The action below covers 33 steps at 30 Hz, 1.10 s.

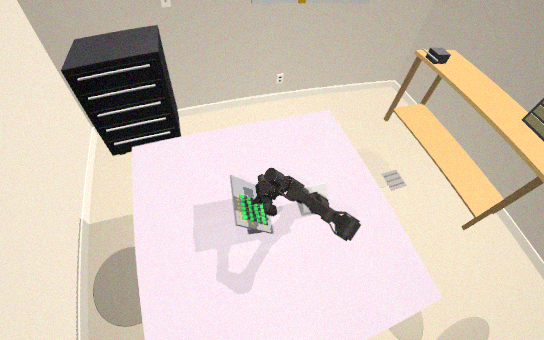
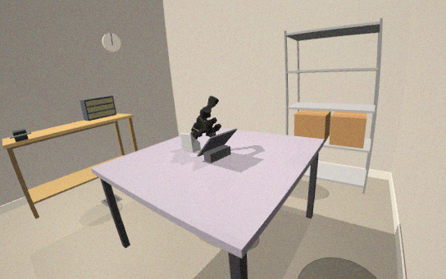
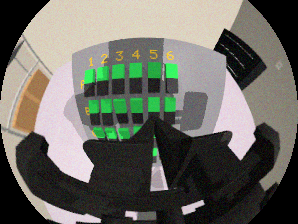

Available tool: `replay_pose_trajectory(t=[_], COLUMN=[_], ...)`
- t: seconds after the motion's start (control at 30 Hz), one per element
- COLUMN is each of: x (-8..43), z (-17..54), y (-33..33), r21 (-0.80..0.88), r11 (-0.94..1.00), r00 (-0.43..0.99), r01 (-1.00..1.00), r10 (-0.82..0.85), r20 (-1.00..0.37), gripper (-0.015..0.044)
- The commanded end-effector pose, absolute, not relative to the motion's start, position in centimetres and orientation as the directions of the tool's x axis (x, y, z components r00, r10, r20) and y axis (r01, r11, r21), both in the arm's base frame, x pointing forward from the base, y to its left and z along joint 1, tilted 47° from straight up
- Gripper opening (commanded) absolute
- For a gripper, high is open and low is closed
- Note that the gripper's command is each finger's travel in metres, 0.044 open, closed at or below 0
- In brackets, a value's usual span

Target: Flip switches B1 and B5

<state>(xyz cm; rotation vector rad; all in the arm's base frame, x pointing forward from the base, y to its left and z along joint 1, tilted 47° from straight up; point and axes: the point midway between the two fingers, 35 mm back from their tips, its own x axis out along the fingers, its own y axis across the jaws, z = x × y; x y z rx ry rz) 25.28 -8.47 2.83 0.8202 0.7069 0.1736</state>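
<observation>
Panel is sitting tilted on a dark block near the table's centre, well away from every table edge, its green switches facing me. My gripper is pinched fully closed with nothing in it, its tip hanging over the panel's near rows in the wrist view; whether it is touching a switch, I cannot tell. Column numbers one to six are showing along the panel's far edge. My arm is reaching in from the panel's right side. Pale lilac tabletop is spreading wide around the panel. Dresser, wooden bench and metal shelving are standing well apart from the table.
</observation>
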Motion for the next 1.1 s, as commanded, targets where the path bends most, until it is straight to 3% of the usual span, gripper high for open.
replay_pose_trajectory(t=[0.0, 0.9, 1.07], x=[25.3, 25.6, 23.5], z=[2.7, 2.5, 3.6], y=[-8.5, -8.3, -9.9], r21=[0.721, 0.721, 0.712], r11=[0.681, 0.681, 0.690], r00=[0.760, 0.760, 0.744], r01=[0.128, 0.128, 0.135], r10=[0.400, 0.400, 0.404], r20=[-0.513, -0.513, -0.532], gripper=[0.0000, 0.0000, 0.0000])
